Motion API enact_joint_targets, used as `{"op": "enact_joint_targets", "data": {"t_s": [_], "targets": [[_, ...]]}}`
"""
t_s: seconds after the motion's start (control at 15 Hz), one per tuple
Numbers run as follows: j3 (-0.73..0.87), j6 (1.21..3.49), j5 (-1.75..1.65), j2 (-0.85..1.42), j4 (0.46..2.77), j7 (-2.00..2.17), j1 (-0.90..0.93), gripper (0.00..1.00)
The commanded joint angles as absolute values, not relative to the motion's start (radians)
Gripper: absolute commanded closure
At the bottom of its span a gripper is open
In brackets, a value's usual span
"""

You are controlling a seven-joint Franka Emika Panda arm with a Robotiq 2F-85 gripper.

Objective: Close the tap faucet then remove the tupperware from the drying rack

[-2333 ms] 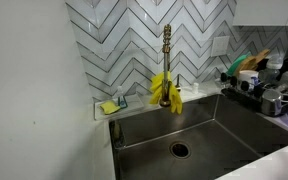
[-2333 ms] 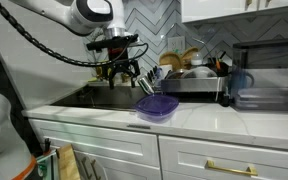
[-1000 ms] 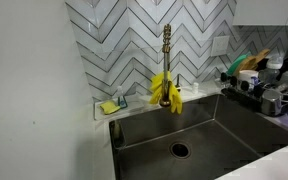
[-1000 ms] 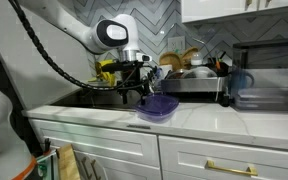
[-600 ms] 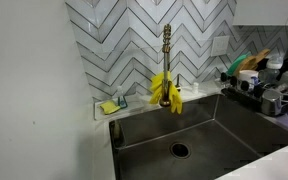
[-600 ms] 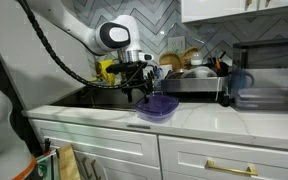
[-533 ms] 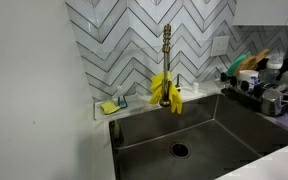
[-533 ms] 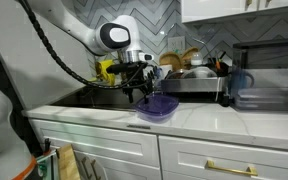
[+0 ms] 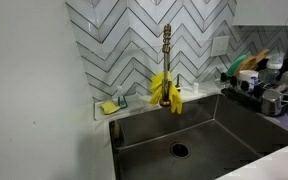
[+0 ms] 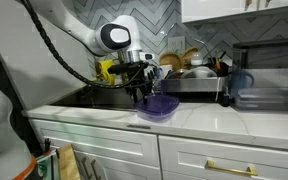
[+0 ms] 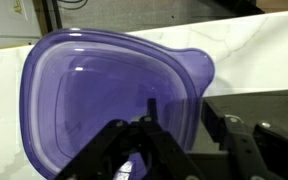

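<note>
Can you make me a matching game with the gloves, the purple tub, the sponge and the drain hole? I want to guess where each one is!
Things:
1. gloves
2. purple tub
3. sponge
4. drain hole

Places:
a. on the white counter
b. in the bottom of the sink
c. hanging over the tap
d. on the ledge by the sink's corner

Pairs: 1-c, 2-a, 3-d, 4-b
</note>
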State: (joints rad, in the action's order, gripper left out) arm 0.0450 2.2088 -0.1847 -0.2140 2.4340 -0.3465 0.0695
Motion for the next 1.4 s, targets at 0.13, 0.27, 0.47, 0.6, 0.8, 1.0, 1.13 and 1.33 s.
{"op": "enact_joint_targets", "data": {"t_s": [0.13,0.27,0.47,0.6,0.8,1.0,1.13,1.33], "targets": [[0.036,2.231,-0.165,-0.206,2.436,-0.347,0.057,0.83],[0.037,2.228,-0.165,-0.207,2.433,-0.345,0.055,0.93],[0.039,2.227,-0.164,-0.206,2.431,-0.343,0.049,0.97],[0.039,2.225,-0.166,-0.207,2.427,-0.341,0.045,0.96],[0.041,2.220,-0.167,-0.209,2.414,-0.343,0.039,0.98],[0.042,2.216,-0.167,-0.212,2.392,-0.348,0.036,0.98],[0.043,2.217,-0.170,-0.210,2.386,-0.347,0.031,0.98],[0.047,2.216,-0.179,-0.217,2.376,-0.354,0.020,0.98]]}}
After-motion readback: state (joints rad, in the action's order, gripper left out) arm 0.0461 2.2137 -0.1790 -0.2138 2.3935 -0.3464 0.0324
